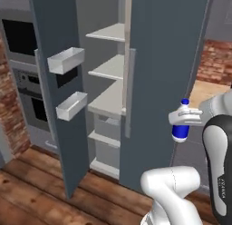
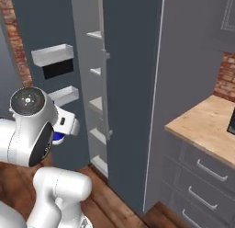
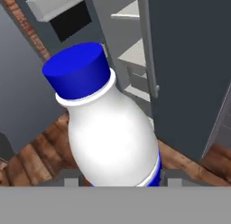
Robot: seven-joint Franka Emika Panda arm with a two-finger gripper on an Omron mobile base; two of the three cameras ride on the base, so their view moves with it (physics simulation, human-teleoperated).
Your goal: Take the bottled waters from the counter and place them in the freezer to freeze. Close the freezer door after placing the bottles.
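Blue-capped and white-bodied, the water bottle [image 3: 110,123] sits pinched in the end effector [image 1: 183,124], held in the air in front of the closed right-hand panel of the freezer [image 1: 163,61]. To its left the freezer door [image 1: 56,83] stands swung open, its white bins [image 1: 65,60] facing the pale shelves [image 1: 108,67]. Off to the right lies the tan surface [image 2: 206,126] with grey drawers [image 2: 202,176]

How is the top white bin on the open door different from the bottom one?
The upper bin sits just above a black panel; the lower bin has plain blue-grey door under it. The upper bin looks a bit deeper. Both are white, open-topped and fixed to the freezer door.
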